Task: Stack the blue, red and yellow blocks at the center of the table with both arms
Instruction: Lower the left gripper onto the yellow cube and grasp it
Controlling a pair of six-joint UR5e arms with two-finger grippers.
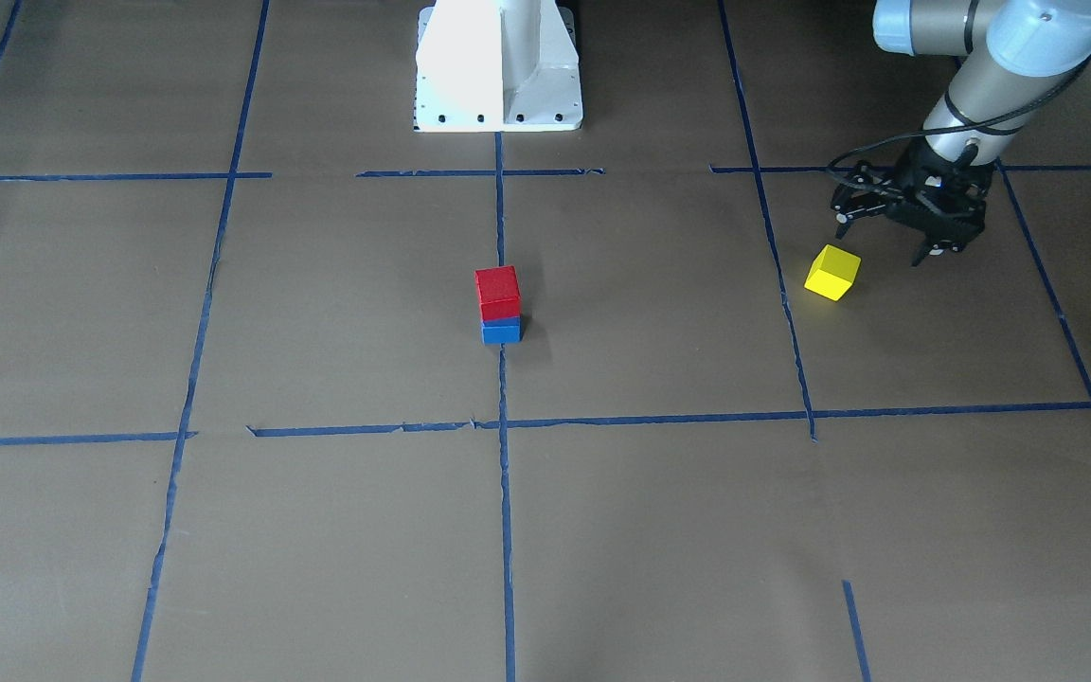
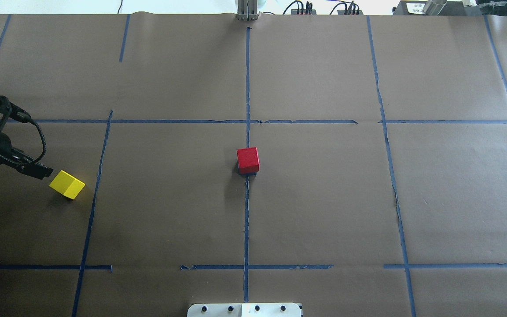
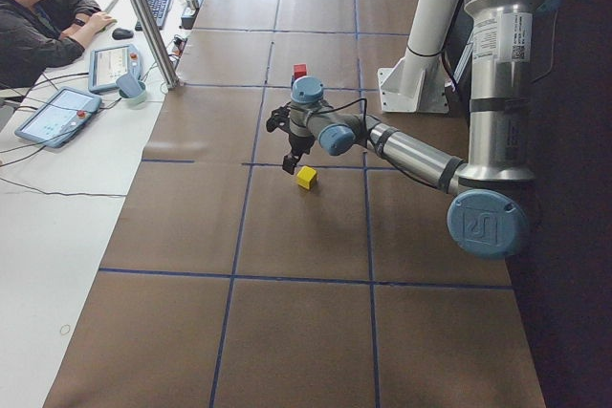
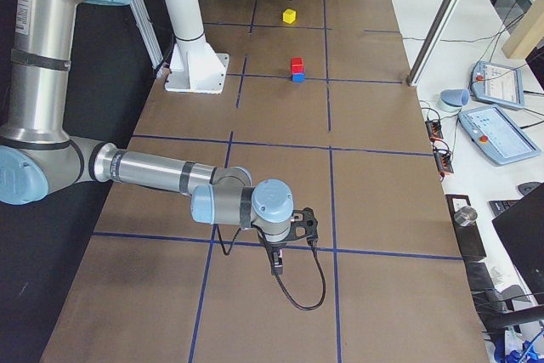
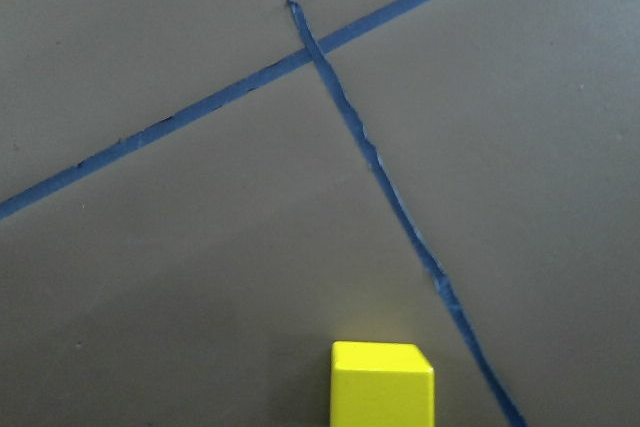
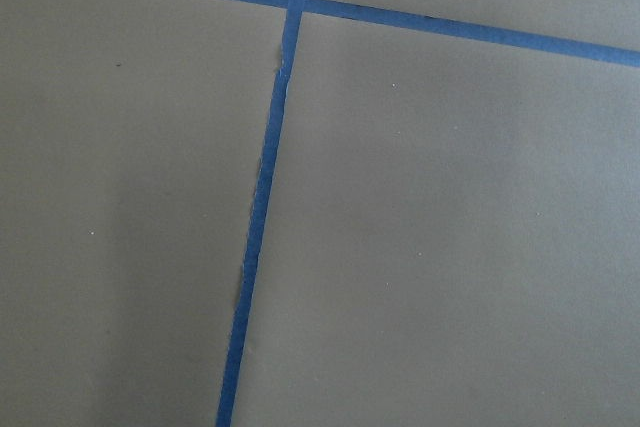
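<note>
A red block (image 1: 497,292) sits on a blue block (image 1: 502,332) at the table's centre; from overhead the red block (image 2: 248,160) hides nearly all of the blue one. A yellow block (image 1: 832,272) lies alone on the robot's left side of the table, and shows overhead (image 2: 67,184) and at the bottom edge of the left wrist view (image 5: 382,385). My left gripper (image 1: 886,242) is open and empty, low over the table, just beside the yellow block and apart from it. My right gripper (image 4: 285,244) shows only in the exterior right view, low over the paper; it is open.
The white robot base (image 1: 498,66) stands at the table's robot-side edge. Blue tape lines (image 1: 504,493) divide the brown paper into squares. An operator (image 3: 38,16) sits at a side desk with tablets (image 3: 57,114) beyond the far edge.
</note>
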